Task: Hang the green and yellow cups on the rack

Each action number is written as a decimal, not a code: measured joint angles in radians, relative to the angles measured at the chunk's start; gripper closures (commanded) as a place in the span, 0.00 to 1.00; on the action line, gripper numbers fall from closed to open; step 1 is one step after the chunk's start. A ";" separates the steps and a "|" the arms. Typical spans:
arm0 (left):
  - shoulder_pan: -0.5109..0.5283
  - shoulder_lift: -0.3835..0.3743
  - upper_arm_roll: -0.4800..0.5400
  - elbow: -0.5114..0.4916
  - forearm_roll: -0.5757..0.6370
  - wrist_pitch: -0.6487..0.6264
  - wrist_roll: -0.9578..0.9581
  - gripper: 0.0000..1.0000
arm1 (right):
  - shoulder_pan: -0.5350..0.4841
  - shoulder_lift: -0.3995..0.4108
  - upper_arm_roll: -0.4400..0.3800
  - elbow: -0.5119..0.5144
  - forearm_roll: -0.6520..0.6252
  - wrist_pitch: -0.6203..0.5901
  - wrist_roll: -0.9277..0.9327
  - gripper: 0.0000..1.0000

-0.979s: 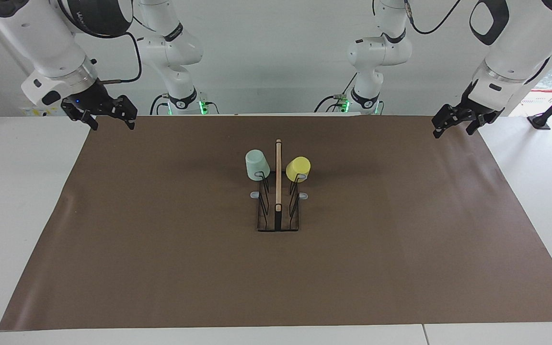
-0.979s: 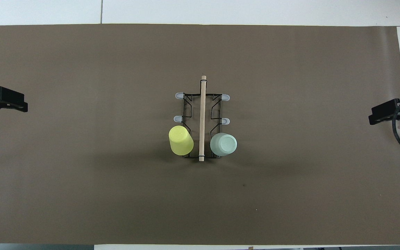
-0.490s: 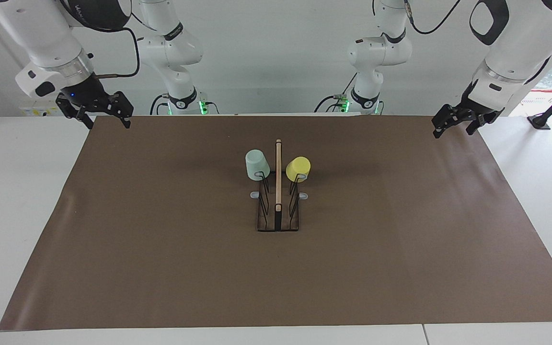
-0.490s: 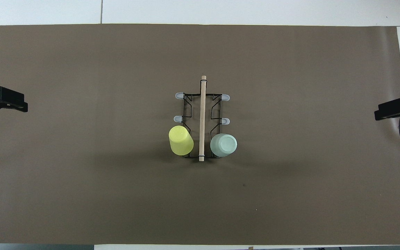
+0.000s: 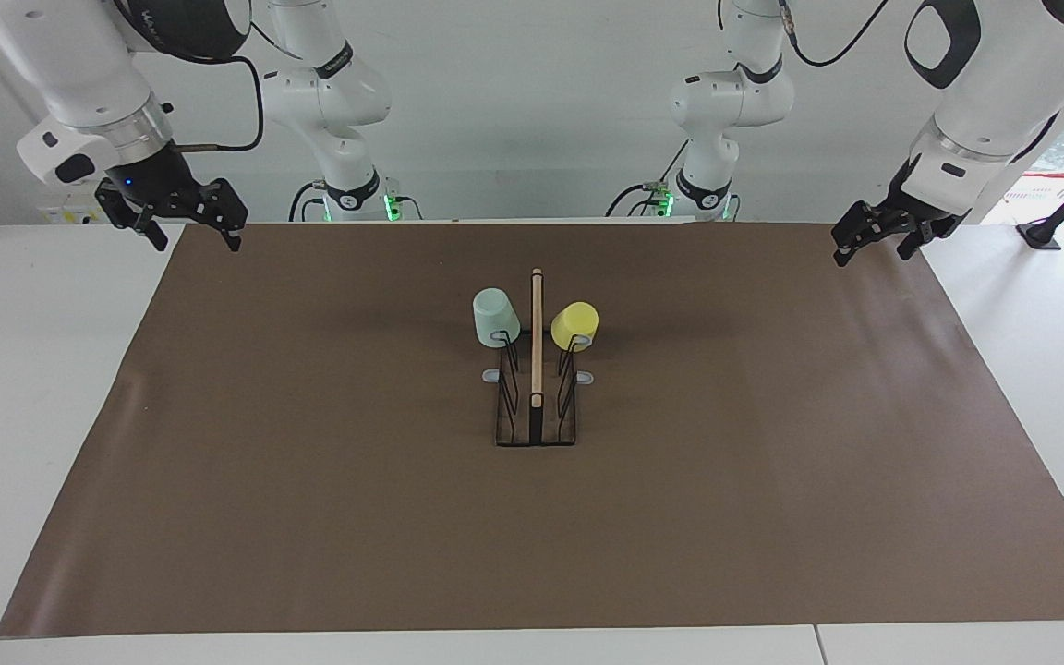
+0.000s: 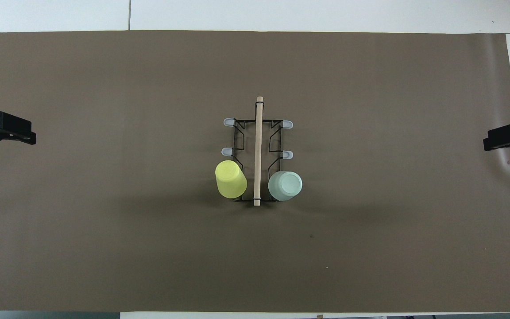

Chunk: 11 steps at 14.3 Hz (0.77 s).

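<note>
Brown paper covers the counter, and our rack stands at its middle, well apart from both end effectors. We see the green cup upended on a prong toward the right arm's end of the counter and the yellow cup upended on the matching prong toward the left arm's end, one on each side of the wooden bar. Both sit on the pair of prongs nearest the robots.

Our left end effector hangs over one short edge of the paper, fingers apart and holding nothing. Our right end effector hangs over the other short edge, fingers likewise spread and empty.

We judge the hanging done: both cups are on the rack. What remains, as we read it, is only to park the arms, which calls for no contact with anything.

From overhead, only the tips of the end effectors show at the frame's edges. The prongs under the cups are covered, so we cannot say how deeply each cup is seated.
</note>
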 measured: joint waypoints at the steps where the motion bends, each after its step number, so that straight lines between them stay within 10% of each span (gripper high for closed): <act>1: 0.000 0.000 0.000 0.000 0.000 0.001 0.000 0.00 | 0.000 0.000 0.000 0.000 0.000 0.000 0.000 0.00; 11: 0.001 0.000 0.000 0.000 0.000 0.039 0.000 0.00 | 0.000 0.000 0.000 0.001 0.000 0.001 0.000 0.00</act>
